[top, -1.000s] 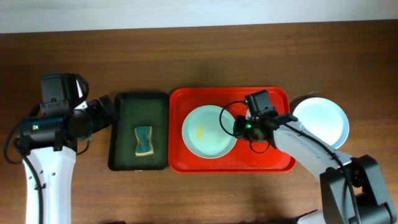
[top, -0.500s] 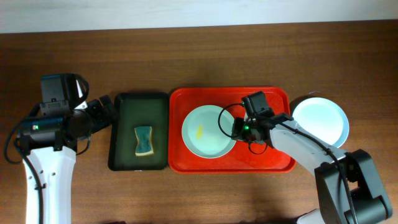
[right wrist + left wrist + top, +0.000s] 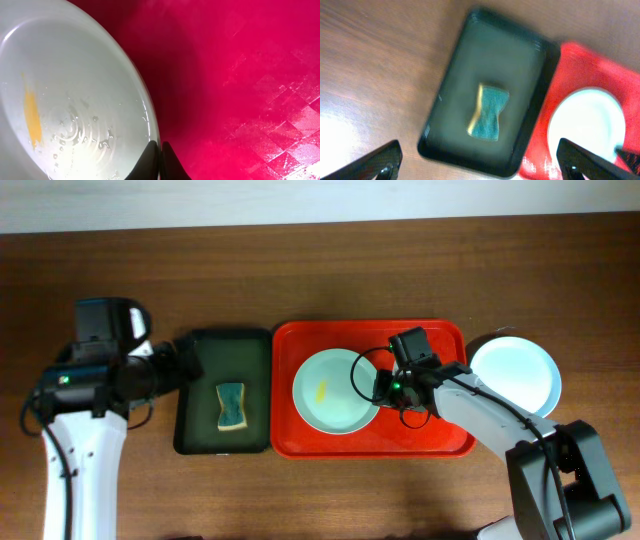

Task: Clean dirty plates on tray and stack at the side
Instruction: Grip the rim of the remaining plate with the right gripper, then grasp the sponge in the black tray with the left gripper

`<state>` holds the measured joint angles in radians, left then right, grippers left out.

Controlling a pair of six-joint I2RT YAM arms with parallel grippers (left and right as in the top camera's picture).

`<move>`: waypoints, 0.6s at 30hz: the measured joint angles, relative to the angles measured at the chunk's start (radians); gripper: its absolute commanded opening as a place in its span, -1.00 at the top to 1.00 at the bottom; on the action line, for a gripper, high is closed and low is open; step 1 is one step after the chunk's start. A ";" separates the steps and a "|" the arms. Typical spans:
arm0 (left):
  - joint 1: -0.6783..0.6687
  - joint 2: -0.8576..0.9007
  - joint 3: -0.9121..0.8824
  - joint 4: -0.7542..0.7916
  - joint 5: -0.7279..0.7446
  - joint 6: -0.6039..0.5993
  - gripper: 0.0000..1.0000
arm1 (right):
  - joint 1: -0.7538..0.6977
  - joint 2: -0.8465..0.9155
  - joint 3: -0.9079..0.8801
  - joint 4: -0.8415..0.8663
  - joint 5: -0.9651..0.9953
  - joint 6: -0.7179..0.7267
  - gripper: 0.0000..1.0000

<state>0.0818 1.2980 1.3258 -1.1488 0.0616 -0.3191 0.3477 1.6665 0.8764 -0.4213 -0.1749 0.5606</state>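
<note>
Lying flat on the wooden table, the red tray is running its long axis left to right in the overhead view. A pale plate is sitting face up in the tray's left half. Its yellow smear is stretching roughly along the tray's short axis, just left of the plate's centre. Being round, the plate is showing no long axis of its own.

The right gripper is reaching in over the middle of the tray. In the right wrist view its fingers are pressed close together, pinching the plate's right rim. Water droplets are showing on the plate's surface there.

Another pale plate is resting face up on the table, just beside the tray's right end. A dark green tray is lying just beside the red tray's left end, carrying a teal and yellow sponge.

The left gripper is hanging over the green tray's far edge from the red tray, its fingers spread wide. Compared with half a second ago, the left arm has shifted towards the red tray. The right arm and both plates have stayed put.
</note>
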 measured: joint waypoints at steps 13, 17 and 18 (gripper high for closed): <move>-0.166 0.303 0.000 -0.043 0.018 0.099 0.32 | 0.000 0.000 0.000 0.000 0.000 0.000 0.91; -0.179 0.349 -0.036 0.007 0.017 0.099 0.40 | 0.000 0.000 0.000 0.000 0.000 0.000 0.91; -0.182 0.366 -0.042 0.015 0.018 0.099 0.40 | 0.000 0.000 0.000 0.000 0.000 0.000 0.90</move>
<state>-0.0998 1.6638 1.2842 -1.1336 0.0792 -0.2199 0.3477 1.6665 0.8764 -0.4213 -0.1749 0.5606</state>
